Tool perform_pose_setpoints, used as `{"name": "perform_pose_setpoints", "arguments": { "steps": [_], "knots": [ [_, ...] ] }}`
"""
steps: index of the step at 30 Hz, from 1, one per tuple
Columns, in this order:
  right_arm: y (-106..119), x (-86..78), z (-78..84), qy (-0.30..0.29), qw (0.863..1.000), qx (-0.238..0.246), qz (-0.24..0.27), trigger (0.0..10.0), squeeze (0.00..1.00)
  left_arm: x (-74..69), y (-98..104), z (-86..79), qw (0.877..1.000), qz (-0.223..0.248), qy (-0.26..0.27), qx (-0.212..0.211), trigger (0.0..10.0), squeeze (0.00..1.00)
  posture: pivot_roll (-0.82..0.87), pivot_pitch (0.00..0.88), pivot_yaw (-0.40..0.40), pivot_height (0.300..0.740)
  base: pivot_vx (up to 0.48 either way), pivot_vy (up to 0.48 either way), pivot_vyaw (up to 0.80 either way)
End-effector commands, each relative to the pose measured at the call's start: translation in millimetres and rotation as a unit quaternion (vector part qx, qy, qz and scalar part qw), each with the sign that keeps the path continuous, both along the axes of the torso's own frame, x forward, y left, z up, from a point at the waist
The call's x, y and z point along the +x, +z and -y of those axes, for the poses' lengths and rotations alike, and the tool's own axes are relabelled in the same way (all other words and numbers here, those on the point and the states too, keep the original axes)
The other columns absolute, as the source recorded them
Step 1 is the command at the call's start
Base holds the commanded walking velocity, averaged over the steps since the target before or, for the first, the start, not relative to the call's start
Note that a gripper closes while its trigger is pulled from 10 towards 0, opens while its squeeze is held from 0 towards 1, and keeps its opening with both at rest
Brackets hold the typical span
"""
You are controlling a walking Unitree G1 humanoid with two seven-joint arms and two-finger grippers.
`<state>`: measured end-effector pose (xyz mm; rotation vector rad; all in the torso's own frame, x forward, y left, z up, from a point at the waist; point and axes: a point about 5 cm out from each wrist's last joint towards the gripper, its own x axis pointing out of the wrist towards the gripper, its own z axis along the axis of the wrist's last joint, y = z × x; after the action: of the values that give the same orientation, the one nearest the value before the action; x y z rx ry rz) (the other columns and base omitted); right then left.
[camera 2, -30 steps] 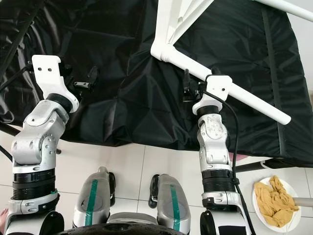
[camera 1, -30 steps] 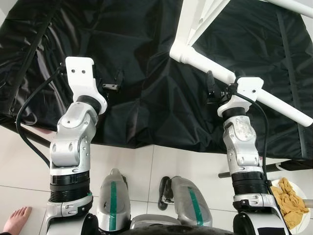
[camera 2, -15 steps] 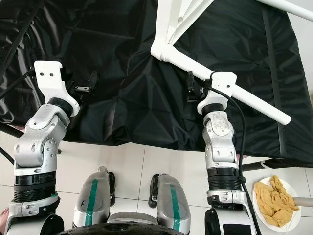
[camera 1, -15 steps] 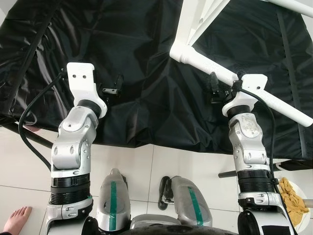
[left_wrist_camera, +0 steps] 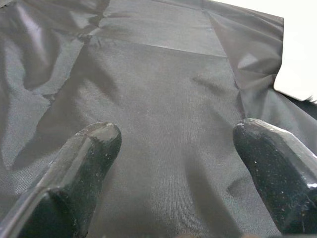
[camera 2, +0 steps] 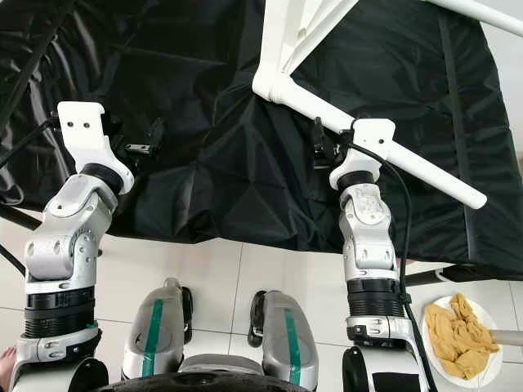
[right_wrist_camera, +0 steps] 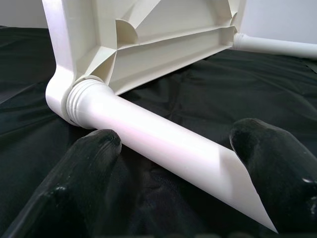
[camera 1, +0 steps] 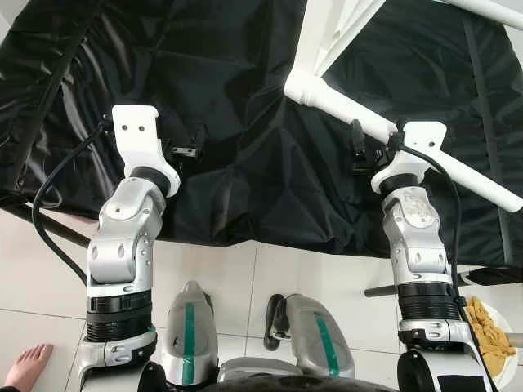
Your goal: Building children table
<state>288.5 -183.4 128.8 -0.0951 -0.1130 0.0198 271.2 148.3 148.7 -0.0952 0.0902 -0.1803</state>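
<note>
In the left eye view, a white plastic table [camera 1: 327,33] lies overturned on a black sheet [camera 1: 229,122], one screwed-in table leg [camera 1: 409,139] slanting away from its corner socket toward the sheet's right edge. The right arm stands bent upright at the sheet's near edge, its right gripper [camera 1: 356,147] just beside that leg. The left arm is raised likewise, well apart from the table, with the left gripper [camera 1: 186,145] over bare sheet. Near the sheet's right corner a plate of yellowish cloth, perhaps [camera 1: 489,336], sits on the tiled floor [camera 1: 310,265]; a person's bare foot [camera 1: 24,365] shows at the lower left.

The left wrist view shows the fingers [left_wrist_camera: 84,163] spread wide over wrinkled sheet, holding nothing.

The right wrist view shows the fingertips [right_wrist_camera: 94,163] parted on either side of the leg, released, not gripping it.
</note>
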Motion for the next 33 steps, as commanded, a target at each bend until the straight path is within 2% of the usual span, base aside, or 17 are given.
{"name": "perform_pose_setpoints", "arguments": {
  "steps": [1,11,13,15,18,33],
  "knots": [
    [1,0.0,-0.7,0.003,1.000,0.000,-0.003,10.0,0.00,-1.1,-2,0.1,1.000,-0.004,0.015,0.000,10.0,0.00,0.11,0.046,-0.045,0.740,0.000,0.000,0.00],
    [3,1.8,0.4,0.008,1.000,-0.021,0.004,10.0,0.00,0.1,0,0.6,1.000,0.007,0.016,0.004,10.0,0.00,0.10,0.043,-0.051,0.740,0.000,0.000,0.00],
    [5,1.5,0.7,0.008,0.999,-0.028,0.013,10.0,0.00,-1.3,11,0.2,0.996,0.074,0.029,0.028,10.0,0.00,0.10,0.047,-0.050,0.740,0.000,0.000,0.00],
    [6,0.9,0.7,0.008,0.999,-0.029,0.016,10.0,0.00,-3.3,13,0.5,0.994,0.099,0.032,0.025,10.0,0.00,0.10,0.051,-0.050,0.740,0.000,0.000,0.00],
    [5,-0.5,0.8,0.006,0.999,-0.028,0.015,10.0,0.00,-4.9,11,0.5,0.995,0.095,0.031,0.005,10.0,0.00,0.09,0.059,-0.045,0.740,0.000,0.000,0.00],
    [4,-4.4,3.2,-0.002,1.000,-0.026,0.016,10.0,0.00,-4.2,12,1.1,0.995,0.097,0.026,-0.004,10.0,0.00,0.09,0.073,-0.043,0.740,0.000,0.000,0.00]
  ]
}}
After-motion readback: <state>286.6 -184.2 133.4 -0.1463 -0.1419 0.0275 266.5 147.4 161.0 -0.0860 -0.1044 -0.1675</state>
